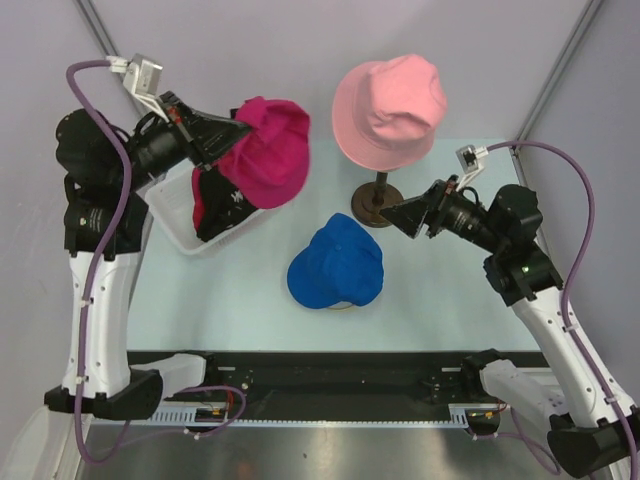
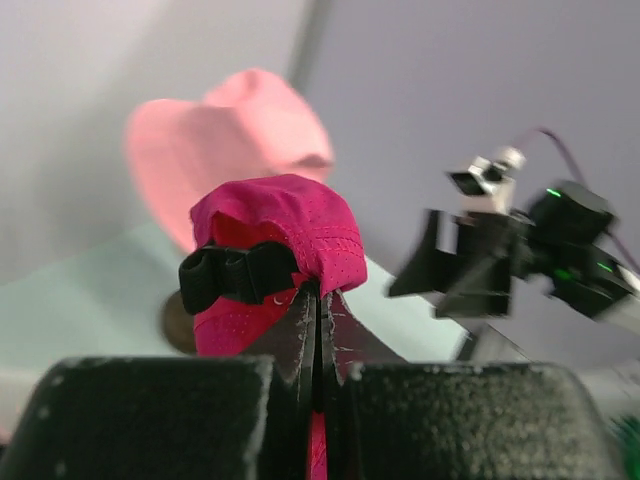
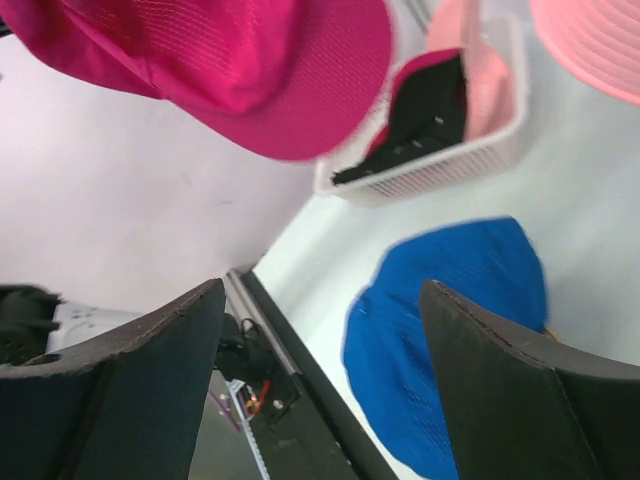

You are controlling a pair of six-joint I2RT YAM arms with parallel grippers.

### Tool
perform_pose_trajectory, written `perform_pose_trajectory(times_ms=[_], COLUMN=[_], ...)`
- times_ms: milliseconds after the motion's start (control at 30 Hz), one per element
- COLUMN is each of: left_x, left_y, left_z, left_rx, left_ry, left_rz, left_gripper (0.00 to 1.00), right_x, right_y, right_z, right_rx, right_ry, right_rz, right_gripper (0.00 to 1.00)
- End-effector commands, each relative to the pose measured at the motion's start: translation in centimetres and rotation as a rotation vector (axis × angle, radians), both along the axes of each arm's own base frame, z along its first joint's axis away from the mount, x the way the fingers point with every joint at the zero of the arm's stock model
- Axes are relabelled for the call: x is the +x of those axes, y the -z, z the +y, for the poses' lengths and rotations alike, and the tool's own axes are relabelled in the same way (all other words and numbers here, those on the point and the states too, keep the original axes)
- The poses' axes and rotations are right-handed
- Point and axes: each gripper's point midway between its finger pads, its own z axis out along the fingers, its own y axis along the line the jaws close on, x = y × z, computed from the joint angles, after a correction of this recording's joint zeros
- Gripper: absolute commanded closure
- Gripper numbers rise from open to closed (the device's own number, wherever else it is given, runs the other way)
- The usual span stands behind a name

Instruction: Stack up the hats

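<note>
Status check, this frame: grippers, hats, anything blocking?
Left gripper shut on magenta cap, aloft near basket. Right gripper open, empty. Blue cap flat on table, nothing on top.

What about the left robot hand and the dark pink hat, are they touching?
Touching. The left wrist view shows the left gripper shut, pinching the fabric of the magenta cap.

Basket (image 1: 178,222) half hidden under magenta hat (image 1: 268,150) — contents partly visible; pink hat (image 3: 600,40) cropped in right wrist view, blurred in left.
</note>
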Motion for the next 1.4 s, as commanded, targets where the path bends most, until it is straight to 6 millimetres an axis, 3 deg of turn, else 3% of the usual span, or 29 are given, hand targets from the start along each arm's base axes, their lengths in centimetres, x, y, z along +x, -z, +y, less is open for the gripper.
perform_pose_trajectory(times_ms=[0, 33, 67, 133, 167, 267, 300, 367, 400, 700, 933, 1100, 1267, 1367], left_x=[-4.9, -5.0, -5.9, -6.4, -6.9, -8.4, -9.1, -9.9, -10.2, -11.8, -12.9, -13.1, -13.4, -13.4], left_y=[-2.1, -1.6, -1.1, -0.5, -0.3, -0.1, -0.4, -0.5, -0.5, 0.7, 1.9, 2.1, 2.1, 2.0], left_z=[-4.3, -4.7, -5.3, -5.9, -6.3, -7.1, -7.2, -7.6, -7.6, -8.0, -8.3, -8.2, -8.1, -8.1], left_rx=[-0.016, -0.023, -0.016, -0.022, -0.022, -0.03, -0.021, -0.026, -0.027, -0.017, -0.005, -0.002, 0.003, 0.004], left_ry=[0.376, 0.409, 0.473, 0.538, 0.572, 0.676, 0.721, 0.76, 0.773, 0.848, 0.9, 0.905, 0.913, 0.915], left_rz=[-0.032, 0.002, 0.015, 0.048, 0.055, 0.09, 0.067, 0.086, 0.089, 0.133, 0.169, 0.168, 0.164, 0.158], left_gripper=[1.0, 1.0, 1.0, 1.0, 1.0, 1.0, 1.0, 1.0, 1.0, 1.0, 1.0, 1.0, 1.0, 1.0], right_x=[-1.1, -1.2, -1.9, -2.2, -2.9, -3.3, -4.2, -3.7, -4.1, -3.5, -5.1, -5.8, -5.6, -6.4], right_y=[-7.4, -7.7, -10.4, -11.7, -14.2, -16.4, -18.5, -18.6, -19.9, -17.4, -15.6, -15.6, -17.5, -18.3], right_z=[1.7, 2.4, 2.2, 2.5, 2.2, 2.4, 2.0, 3.0, 3.0, 7.9, 11.7, 12.0, 10.2, 10.0], right_rx=[0.102, 0.091, 0.081, 0.053, 0.047, 0.01, 0.004, -0.021, -0.019, -0.047, -0.08, -0.062, -0.033, 0.001], right_ry=[-0.066, -0.086, -0.088, -0.108, -0.108, -0.138, -0.144, -0.197, -0.213, -0.385, -0.516, -0.539, -0.472, -0.522], right_rz=[-0.224, -0.237, -0.336, -0.377, -0.465, -0.537, -0.596, -0.586, -0.621, -0.558, -0.525, -0.512, -0.552, -0.546], right_gripper=[0.17, 0.17, 0.17, 0.17, 0.17, 0.17, 0.16, 0.16, 0.16, 0.16, 0.16, 0.17, 0.16, 0.16])
